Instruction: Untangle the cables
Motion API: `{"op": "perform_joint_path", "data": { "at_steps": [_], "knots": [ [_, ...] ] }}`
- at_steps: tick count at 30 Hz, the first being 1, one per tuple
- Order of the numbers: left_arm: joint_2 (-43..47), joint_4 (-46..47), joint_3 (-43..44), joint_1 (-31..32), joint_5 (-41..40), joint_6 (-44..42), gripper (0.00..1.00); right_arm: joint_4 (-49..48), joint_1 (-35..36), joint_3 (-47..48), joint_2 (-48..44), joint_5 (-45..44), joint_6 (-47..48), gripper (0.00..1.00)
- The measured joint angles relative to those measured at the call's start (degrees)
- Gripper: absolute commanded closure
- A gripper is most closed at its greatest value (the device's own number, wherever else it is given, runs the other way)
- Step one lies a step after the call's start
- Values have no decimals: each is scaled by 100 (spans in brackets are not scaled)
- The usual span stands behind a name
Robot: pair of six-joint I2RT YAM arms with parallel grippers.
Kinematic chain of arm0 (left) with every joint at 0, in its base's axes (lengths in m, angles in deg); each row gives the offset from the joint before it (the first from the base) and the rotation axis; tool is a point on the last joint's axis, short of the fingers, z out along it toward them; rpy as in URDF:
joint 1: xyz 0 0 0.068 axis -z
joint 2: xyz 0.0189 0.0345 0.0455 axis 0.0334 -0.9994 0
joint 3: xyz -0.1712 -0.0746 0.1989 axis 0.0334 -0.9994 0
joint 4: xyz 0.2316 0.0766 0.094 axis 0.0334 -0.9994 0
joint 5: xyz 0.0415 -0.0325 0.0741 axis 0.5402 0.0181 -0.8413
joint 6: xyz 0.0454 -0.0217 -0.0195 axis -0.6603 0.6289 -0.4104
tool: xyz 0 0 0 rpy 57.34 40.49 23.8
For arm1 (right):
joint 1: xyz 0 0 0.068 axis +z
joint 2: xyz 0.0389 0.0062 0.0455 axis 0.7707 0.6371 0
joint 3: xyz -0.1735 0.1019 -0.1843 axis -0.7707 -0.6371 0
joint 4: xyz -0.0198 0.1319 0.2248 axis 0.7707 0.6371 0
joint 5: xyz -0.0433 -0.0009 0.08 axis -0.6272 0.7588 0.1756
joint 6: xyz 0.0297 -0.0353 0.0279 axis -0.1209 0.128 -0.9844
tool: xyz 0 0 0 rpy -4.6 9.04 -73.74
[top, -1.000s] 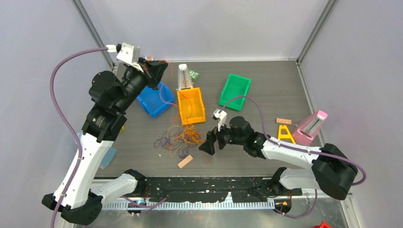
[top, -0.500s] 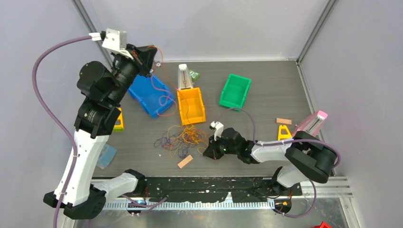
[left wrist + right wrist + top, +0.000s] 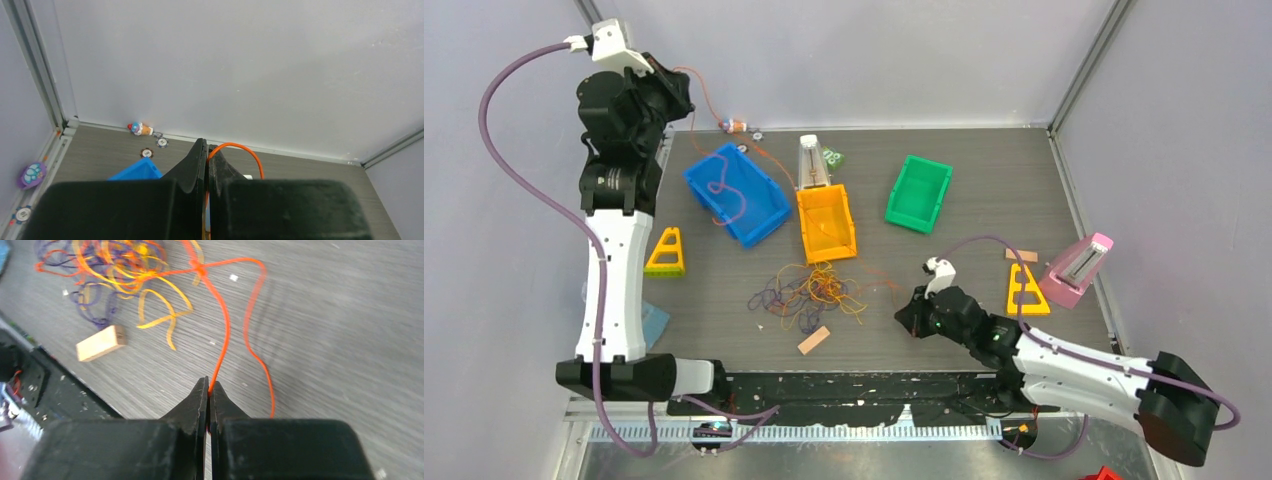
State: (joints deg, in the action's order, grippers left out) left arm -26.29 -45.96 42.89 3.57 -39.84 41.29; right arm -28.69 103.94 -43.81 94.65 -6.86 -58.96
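The cables (image 3: 809, 293) lie as a loose tangle of orange, yellow and purple loops in the middle of the table, also at the top left of the right wrist view (image 3: 115, 270). My left gripper (image 3: 686, 100) is raised at the back left corner. It is shut on a thin orange cable (image 3: 235, 144) that trails down toward the bins. My right gripper (image 3: 907, 318) is low on the table to the right of the tangle. It is shut on another orange strand (image 3: 225, 335), which runs taut from its tips (image 3: 209, 386) back into the tangle.
A blue bin (image 3: 759, 215) with an orange strand in it, an orange bin (image 3: 826, 240) and a green bin (image 3: 918, 192) stand behind the tangle. A wooden block (image 3: 813, 340) lies just in front of it. Yellow triangles (image 3: 666, 252) (image 3: 1024, 290) and a pink metronome (image 3: 1079, 265) flank the sides.
My right gripper shut on the orange strand and drew it right, away from the tangle. The left arm swung to the back left corner, pulling its orange cable along.
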Motion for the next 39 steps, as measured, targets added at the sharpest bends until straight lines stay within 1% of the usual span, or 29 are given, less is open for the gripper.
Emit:
{"op": "perform_joint_path", "data": {
  "at_steps": [6, 11, 17, 26, 39],
  "knots": [
    [-428, -9, 302, -223, 127, 308, 100, 1532, 0, -203, -1222, -975, -761, 95],
    [-647, 11, 645, -297, 330, 557, 100, 2173, 0, -367, -2114, -1491, -1064, 95],
    [-909, 81, 1051, -330, 433, 678, 100, 2656, 0, -367, -2188, -1711, -1141, 95],
    [-1252, 208, 1180, -330, 533, 800, 100, 2730, 0, -365, -2098, -1869, -1086, 95],
    [-1300, 807, 319, -341, 503, 874, 100, 2728, 0, -229, -2039, -1974, -901, 95]
  ]
}}
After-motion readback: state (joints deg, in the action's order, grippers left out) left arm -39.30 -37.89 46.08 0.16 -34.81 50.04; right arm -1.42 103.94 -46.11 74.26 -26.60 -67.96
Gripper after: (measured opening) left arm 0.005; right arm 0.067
